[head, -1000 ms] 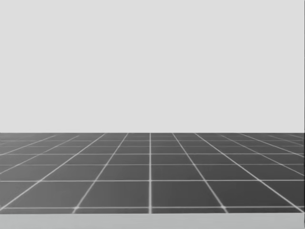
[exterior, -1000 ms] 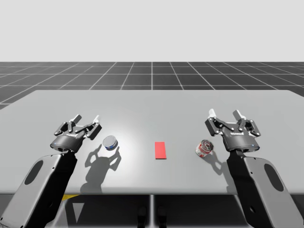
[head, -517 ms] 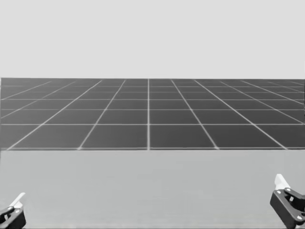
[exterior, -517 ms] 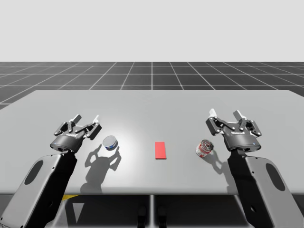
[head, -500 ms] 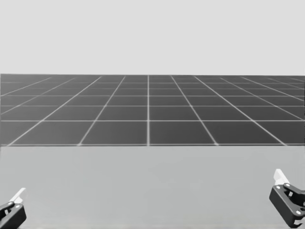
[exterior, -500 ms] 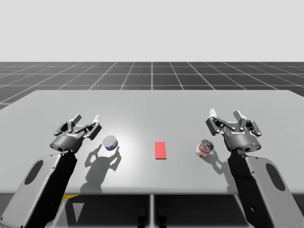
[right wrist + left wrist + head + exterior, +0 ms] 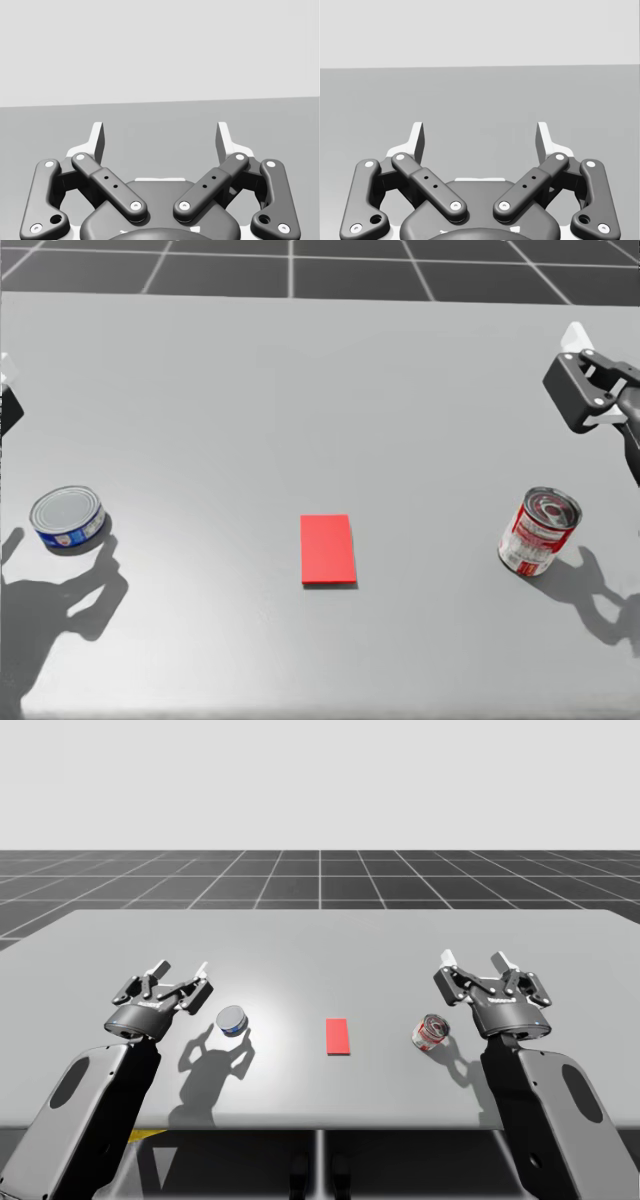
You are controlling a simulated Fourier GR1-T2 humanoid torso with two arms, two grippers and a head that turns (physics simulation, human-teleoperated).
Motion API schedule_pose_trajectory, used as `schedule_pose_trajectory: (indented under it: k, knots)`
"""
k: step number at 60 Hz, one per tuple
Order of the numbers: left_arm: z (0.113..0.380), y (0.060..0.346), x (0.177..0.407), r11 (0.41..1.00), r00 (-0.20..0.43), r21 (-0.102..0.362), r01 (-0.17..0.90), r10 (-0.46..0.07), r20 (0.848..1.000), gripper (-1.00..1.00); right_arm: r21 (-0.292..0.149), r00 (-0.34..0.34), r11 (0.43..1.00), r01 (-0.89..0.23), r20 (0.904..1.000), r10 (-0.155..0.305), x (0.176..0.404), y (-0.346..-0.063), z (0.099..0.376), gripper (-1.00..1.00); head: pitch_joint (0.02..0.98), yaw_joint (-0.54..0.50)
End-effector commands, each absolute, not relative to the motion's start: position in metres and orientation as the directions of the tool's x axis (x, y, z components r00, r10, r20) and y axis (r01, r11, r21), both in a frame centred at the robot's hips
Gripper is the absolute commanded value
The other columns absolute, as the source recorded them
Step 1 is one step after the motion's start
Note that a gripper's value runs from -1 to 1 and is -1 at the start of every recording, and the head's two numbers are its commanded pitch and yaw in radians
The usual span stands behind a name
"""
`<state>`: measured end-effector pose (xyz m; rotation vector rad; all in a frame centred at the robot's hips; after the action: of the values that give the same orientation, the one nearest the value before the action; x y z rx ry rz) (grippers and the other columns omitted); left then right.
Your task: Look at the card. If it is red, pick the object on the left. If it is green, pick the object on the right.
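The left claw [image 7: 182, 968] is held a little above the grey table [image 7: 320, 935], with its two fingers spread wide apart and nothing caught between them; in the left wrist view, bare table surface is seen between and ahead of the fingers. The short blue can [image 7: 232, 1020] is set upright on the table just beside this claw, on its inner side toward the table's middle and slightly nearer the robot than the fingertips, and it is touched by neither finger. The claw's shadow is cast on the table next to the can. The right claw [image 7: 472, 960] is likewise held with its fingers parted wide and nothing gripped, and bare table is seen ahead of it in the right wrist view. The taller red-and-white can [image 7: 431, 1032] is placed near that claw, on its inner side and a little nearer the robot than its fingertips, apart from both fingers. The red card [image 7: 339, 1036] is laid flat on the table between the two cans, well apart from either claw, with its long edges pointed away from the robot; the blue can is found on the left claw's side of it, the red-and-white can on the right claw's side
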<state>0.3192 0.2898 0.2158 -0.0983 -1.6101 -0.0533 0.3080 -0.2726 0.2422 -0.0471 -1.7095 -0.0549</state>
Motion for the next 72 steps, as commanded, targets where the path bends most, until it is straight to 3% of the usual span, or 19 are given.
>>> schedule_pose_trajectory:
  k: [1,36,72]
  knots:
    - [0.2158,0.2899,0.3196,0.995,-0.041,-0.024,0.098,0.028,0.999,-1.0,0.005,-0.14,0.998,0.06,0.9902,0.004,0.3078,-0.2723,0.2425,-1.0,0.855,-0.09]
    - [0.2154,0.2898,0.3199,0.995,-0.044,-0.024,0.099,0.028,0.999,-1.0,-0.009,-0.144,0.998,0.057,0.9895,0.017,0.3067,-0.2719,0.2428,-1.0,0.905,-0.08]
    - [0.2174,0.2906,0.3187,0.995,-0.045,-0.029,0.099,0.034,0.998,-1.0,-0.02,-0.144,0.998,0.055,0.9891,0.028,0.3068,-0.2701,0.2411,-1.0,0.868,0.33]
